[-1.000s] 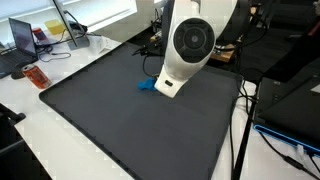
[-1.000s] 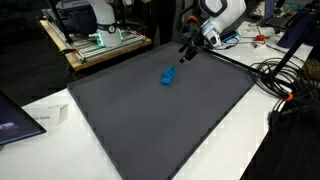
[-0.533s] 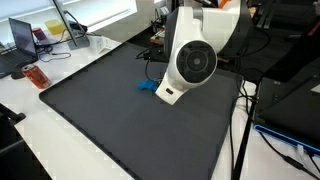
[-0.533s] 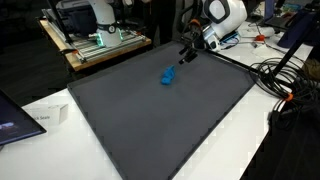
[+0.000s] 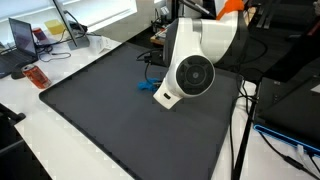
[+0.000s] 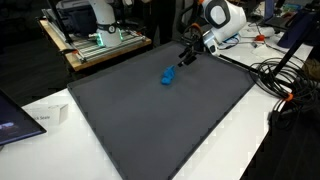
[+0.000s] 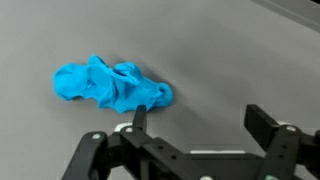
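Observation:
A crumpled bright blue cloth (image 7: 110, 85) lies on the dark grey mat (image 7: 220, 50); both exterior views show it too (image 5: 146, 86) (image 6: 168, 76). My gripper (image 7: 200, 118) hangs open just above the mat, the cloth ahead and to the left of it, with nothing between the fingers. The left fingertip (image 7: 139, 112) is close to the cloth's near edge, and I cannot tell whether they touch. In an exterior view the gripper (image 6: 187, 56) sits beyond the cloth near the mat's far edge. In an exterior view the white arm (image 5: 190, 70) hides the gripper.
The mat (image 5: 110, 130) covers most of a white table. A laptop (image 5: 20, 36) and a red object (image 5: 37, 76) sit beside it. Cables (image 6: 275, 75) trail off one corner, a small white box (image 6: 45, 116) lies on the table, and a bench with equipment (image 6: 95, 35) stands behind.
The arm's upper links have swung a little lower. The gripper stays open near the cloth, which has not moved.

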Controlling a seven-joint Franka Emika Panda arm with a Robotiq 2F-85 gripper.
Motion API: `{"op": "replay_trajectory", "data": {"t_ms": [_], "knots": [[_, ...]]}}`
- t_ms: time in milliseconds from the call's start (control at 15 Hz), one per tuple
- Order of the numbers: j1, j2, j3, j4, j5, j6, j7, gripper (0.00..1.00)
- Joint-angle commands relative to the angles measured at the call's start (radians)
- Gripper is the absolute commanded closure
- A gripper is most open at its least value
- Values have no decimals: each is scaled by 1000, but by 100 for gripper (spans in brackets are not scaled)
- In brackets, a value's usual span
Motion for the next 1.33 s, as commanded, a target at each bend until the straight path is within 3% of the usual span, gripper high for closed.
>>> {"op": "replay_trajectory", "data": {"t_ms": [0, 200, 667, 1267], "knots": [[11, 29, -15, 37, -39, -25, 24, 0], [22, 26, -24, 24, -105, -1, 14, 0], [-36, 8, -31, 13, -73, 13, 49, 0], [-178, -13, -21, 20, 112, 53, 69, 0]]}}
